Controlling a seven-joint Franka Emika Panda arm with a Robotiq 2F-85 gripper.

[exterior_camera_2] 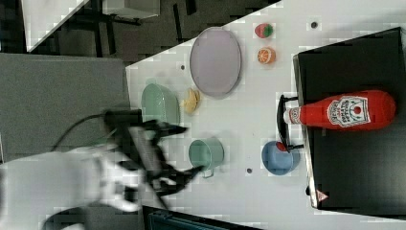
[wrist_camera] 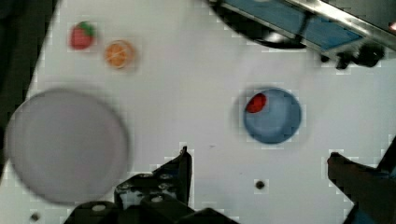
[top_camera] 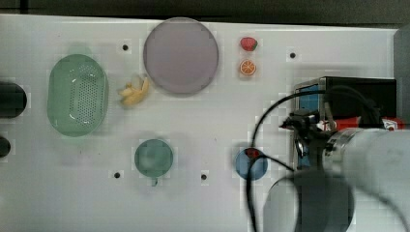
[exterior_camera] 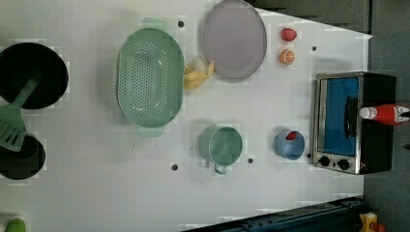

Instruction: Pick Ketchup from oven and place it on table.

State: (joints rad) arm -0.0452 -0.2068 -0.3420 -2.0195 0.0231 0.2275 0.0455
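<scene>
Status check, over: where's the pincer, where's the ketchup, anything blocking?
Pincer open, empty, above the table. Ketchup lying on the oven top, untouched. Nothing on the oven top beside it.

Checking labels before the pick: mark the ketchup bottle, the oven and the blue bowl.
Ketchup bottle (exterior_camera_2: 347, 111): right view, on its white label.
Oven (exterior_camera: 342, 116): left view, on the bluish glass door.
Blue bowl (wrist_camera: 278, 119): wrist view, on the bare inside beside the small red thing.

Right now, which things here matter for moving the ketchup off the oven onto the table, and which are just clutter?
Job: ketchup, oven, table, gripper.
Clutter: colander, plate, mug, blue bowl, strawberry, orange slice.
</scene>
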